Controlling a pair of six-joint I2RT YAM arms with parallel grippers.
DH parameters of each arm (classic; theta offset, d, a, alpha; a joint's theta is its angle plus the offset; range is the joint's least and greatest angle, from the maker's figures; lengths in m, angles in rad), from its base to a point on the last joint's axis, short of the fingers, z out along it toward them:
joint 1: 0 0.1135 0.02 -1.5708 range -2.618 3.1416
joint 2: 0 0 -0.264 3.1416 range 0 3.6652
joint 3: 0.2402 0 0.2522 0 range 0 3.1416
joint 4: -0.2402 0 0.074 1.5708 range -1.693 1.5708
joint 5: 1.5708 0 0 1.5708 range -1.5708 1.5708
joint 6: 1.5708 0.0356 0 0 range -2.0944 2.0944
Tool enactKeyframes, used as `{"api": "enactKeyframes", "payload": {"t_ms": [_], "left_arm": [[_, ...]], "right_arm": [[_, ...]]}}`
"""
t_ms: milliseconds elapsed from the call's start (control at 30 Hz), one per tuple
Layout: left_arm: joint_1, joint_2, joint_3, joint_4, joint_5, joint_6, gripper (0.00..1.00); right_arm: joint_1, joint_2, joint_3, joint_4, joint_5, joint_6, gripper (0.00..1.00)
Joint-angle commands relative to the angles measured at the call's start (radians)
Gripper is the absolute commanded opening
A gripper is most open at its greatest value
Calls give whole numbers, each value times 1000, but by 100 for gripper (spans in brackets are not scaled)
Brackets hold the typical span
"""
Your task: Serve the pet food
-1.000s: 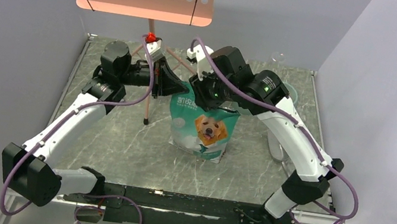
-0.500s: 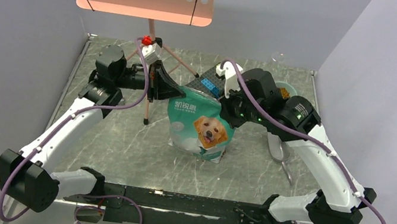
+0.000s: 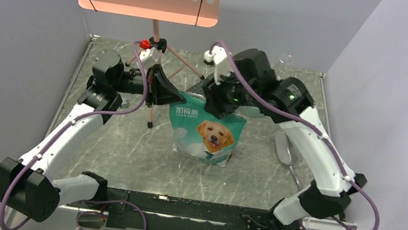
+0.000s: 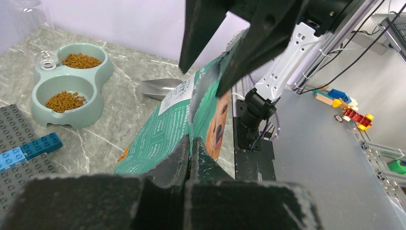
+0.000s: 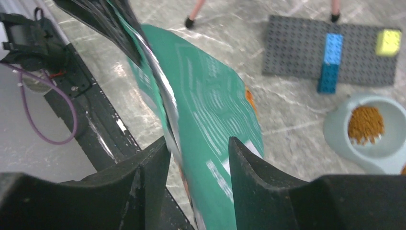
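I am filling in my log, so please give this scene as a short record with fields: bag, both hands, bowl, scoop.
bag: upright on the table
left hand: shut on the bag's top edge
right hand: open, one finger on each side of the bag's top edge
bowl: kibble in both cups
scoop: lying on the table, apart from the bowl

Bright, even light fills the overhead view, and shadows on the grey marbled table (image 3: 122,145) are soft and faint. In the right wrist view the glossy teal-green bag (image 5: 210,110) is smeared by motion blur and streaked with white glare. In the left wrist view the black fingers (image 4: 167,163) of the left gripper (image 4: 191,141) loom out of focus.
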Motion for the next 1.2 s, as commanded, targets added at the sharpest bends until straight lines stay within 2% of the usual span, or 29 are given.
{"api": "enactKeyframes", "payload": {"t_ms": [0,167,300,333,400,433,533,633,667,700,733,767,800,833,867,900,1167], "left_arm": [[6,-59,46,53,66,23,0],[6,-65,51,18,76,42,0],[6,-74,53,-31,25,77,0],[7,-74,56,-38,8,76,0],[7,-78,61,-64,-14,90,0],[8,-83,63,-81,-34,104,0],[8,-108,56,-130,-87,158,0],[9,-121,48,-135,-106,172,0],[9,-121,47,-131,-105,171,0],[10,-120,47,-127,-101,168,0],[9,-120,47,-124,-98,166,0],[10,-121,46,-122,-99,166,0],[10,-123,45,-121,-99,166,0],[10,-125,43,-119,-102,165,0],[10,-131,40,-119,-110,167,0],[10,-135,37,-119,-126,172,0],[18,-169,27,-180,-195,226,0]], "right_arm": [[79,114,105,37,-46,-54,53],[132,226,228,33,79,-45,51],[134,244,262,23,127,-30,40],[138,239,251,19,168,-24,31],[140,217,217,7,238,-22,7],[141,201,189,4,271,-24,0],[143,151,124,-1,347,-38,0],[136,125,103,-10,352,-38,0],[133,122,101,-8,356,-30,3],[130,118,102,-5,357,-23,16],[129,114,101,-1,364,-21,24],[129,111,99,0,371,-19,28],[128,110,100,-3,373,-22,28],[127,109,99,-6,385,-25,27],[126,109,97,-11,402,-25,20],[121,101,88,-13,408,-28,0],[60,13,14,-12,393,-14,0]]}}
